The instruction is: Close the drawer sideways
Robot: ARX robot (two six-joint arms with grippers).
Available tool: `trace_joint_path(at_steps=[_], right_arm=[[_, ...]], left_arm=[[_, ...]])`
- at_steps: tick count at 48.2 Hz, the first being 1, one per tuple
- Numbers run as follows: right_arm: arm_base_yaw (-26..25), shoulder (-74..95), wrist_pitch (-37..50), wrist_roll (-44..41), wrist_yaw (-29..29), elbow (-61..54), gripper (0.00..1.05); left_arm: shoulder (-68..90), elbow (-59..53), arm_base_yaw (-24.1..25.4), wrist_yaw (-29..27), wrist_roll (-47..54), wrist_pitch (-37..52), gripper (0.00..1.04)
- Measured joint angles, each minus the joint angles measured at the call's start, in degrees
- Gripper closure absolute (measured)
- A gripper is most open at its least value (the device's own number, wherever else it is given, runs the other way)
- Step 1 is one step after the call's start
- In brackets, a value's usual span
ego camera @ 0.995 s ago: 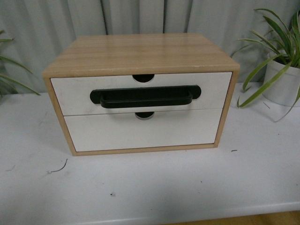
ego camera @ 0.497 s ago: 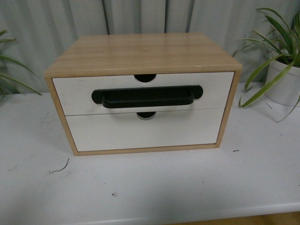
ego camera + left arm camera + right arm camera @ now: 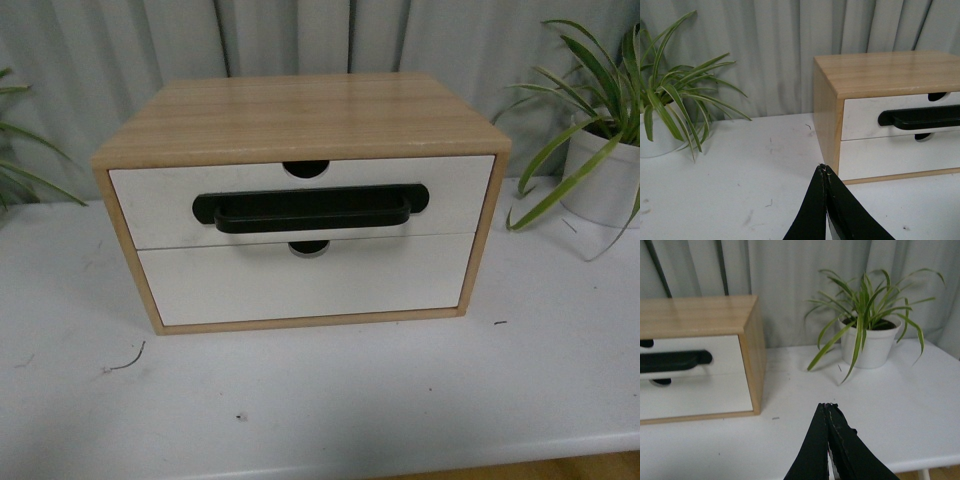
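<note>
The drawer (image 3: pixel 300 205) is the upper one of a wooden cabinet (image 3: pixel 300 115) on the white table. It has a white front, a long black bar handle (image 3: pixel 310 208) and a half-round notch in its top edge. Its front sits about level with the cabinet's frame. It also shows in the left wrist view (image 3: pixel 865 117) and the right wrist view (image 3: pixel 690 357). My left gripper (image 3: pixel 824 169) is shut and empty, off the cabinet's left corner. My right gripper (image 3: pixel 826 406) is shut and empty, off its right side. Neither arm shows in the front view.
A plain white drawer front (image 3: pixel 300 282) sits below the handled one. A potted plant in a white pot (image 3: pixel 600 170) stands right of the cabinet, and another (image 3: pixel 660 135) stands to its left. The table's front edge (image 3: pixel 400 455) is near.
The cabinet shifts a few pixels between frames, to the right and back. The drawer front looks the same.
</note>
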Motion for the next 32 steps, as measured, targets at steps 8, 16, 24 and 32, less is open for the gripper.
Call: trace_joint_path(at_steps=[8, 16, 24, 32], right_arm=[[0.0, -0.04, -0.13, 0.0, -0.02, -0.02, 1.03], [0.0, -0.04, -0.15, 0.0, -0.04, -0.02, 0.97], [0.0, -0.04, -0.15, 0.0, -0.04, -0.02, 0.65], [0.0, -0.04, -0.17, 0.04, -0.04, -0.02, 0.06]], left_arm=[[0.0, 0.0, 0.0, -0.02, -0.02, -0.02, 1.03], [0.0, 0.0, 0.0, 0.0, -0.09, 0.0, 0.99], [0.0, 0.0, 0.0, -0.02, -0.07, 0.0, 0.67], [0.0, 0.0, 0.0, -0.02, -0.07, 0.0, 0.07]])
